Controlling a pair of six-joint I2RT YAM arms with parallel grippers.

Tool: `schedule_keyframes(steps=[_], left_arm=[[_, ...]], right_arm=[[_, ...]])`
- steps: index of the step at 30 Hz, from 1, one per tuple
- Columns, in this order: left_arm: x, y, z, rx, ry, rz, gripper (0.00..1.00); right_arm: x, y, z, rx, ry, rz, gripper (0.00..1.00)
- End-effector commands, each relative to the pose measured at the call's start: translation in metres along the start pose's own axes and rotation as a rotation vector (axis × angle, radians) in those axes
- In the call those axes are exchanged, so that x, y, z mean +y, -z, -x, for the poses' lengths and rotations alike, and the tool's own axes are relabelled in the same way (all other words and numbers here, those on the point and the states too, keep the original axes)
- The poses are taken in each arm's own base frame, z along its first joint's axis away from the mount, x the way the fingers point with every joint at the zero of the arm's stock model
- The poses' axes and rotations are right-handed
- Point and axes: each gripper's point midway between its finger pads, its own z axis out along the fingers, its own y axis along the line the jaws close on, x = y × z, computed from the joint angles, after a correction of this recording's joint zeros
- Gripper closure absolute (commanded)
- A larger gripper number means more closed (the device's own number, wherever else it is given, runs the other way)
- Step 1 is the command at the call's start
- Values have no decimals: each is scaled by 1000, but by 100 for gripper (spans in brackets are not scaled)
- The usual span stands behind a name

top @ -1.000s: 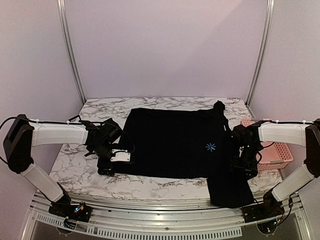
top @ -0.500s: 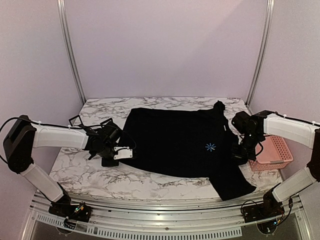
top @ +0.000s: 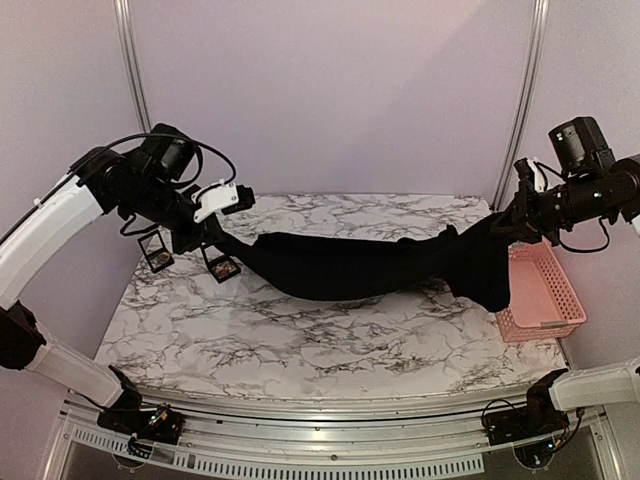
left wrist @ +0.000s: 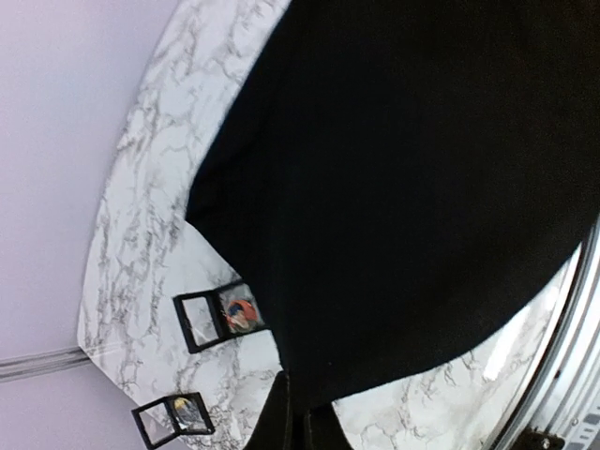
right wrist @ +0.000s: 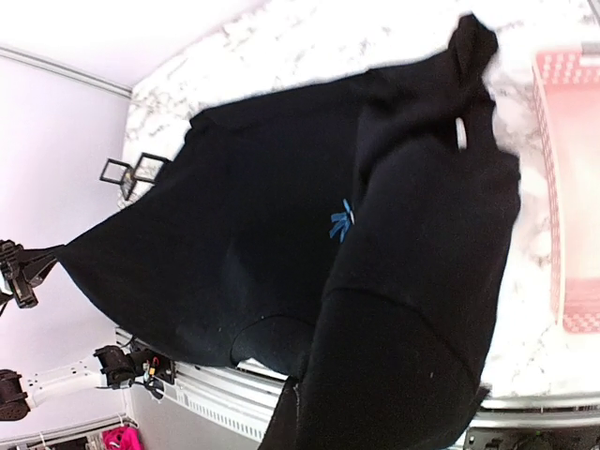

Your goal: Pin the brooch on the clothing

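The left gripper [top: 212, 232] and right gripper [top: 512, 222] each clamp an end of the black T-shirt [top: 350, 272], which hangs sagging over the white marble counter [top: 300, 345]. Lilac walls [top: 330, 100] enclose the counter; a pink basket [top: 545, 295] sits at its right edge.

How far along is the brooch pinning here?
Done: nothing is pinned yet. In hand: the left gripper and right gripper are shut on opposite ends of the T-shirt, holding it sagging above the table. Left: a brooch sits untouched in its small black box; it must be picked up and pinned on.
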Motion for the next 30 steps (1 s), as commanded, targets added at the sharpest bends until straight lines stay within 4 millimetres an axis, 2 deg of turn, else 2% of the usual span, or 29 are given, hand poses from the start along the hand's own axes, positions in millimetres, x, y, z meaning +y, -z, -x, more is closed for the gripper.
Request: schedule_keyframes(steps=[1,2,4,5,6,7,8,9,10,11,12,14,17,19,21,23,24,26,27,29,30], left_arm=[[69,0,50,-96,153,149,100],[96,2,68,-137,176,238,100],[147,8,99,-209,206,406,100],[169,12,112,-238,220,482,100],[191,17,125,-269,237,556,100],[212,24,135,-300,256,629,100],[230,31,143,-327,276,695,100],[247,39,150,-355,298,758,100],[262,49,154,-376,315,820,100],[281,71,162,-430,341,907,100],[296,73,163,-432,354,972,100],[320,98,164,-482,385,1104,100],[340,128,164,-517,394,1279,100],[343,130,164,-502,367,1324,100],[345,123,163,-489,347,1320,100],[346,112,163,-473,329,1296,100],[346,104,163,-462,319,1280,100],[346,92,162,-447,305,1254,100],[345,87,161,-437,299,1241,100],[342,73,156,-396,294,1201,100],[337,62,152,-368,286,1162,100]], right_arm=[[6,-15,94,-165,48,28,100],[10,-27,128,-197,63,67,100],[17,-15,199,-358,83,96,100],[21,-23,233,-405,90,107,100],[35,-9,262,-488,118,141,100],[46,-8,287,-547,145,171,100],[63,5,308,-626,187,222,100],[71,2,328,-675,212,266,100],[82,12,343,-748,245,323,100],[89,21,355,-812,256,376,100],[97,39,366,-896,281,425,100],[103,72,381,-1046,306,497,100],[113,139,392,-1280,339,589,100],[112,175,393,-1384,361,607,100],[118,194,388,-1440,402,606,100],[119,193,386,-1428,431,571,100],[117,184,385,-1392,432,552,100],[106,155,384,-1299,434,493,100],[96,135,383,-1246,428,454,100],[78,107,370,-1140,418,379,100],[65,84,362,-1065,395,344,100]])
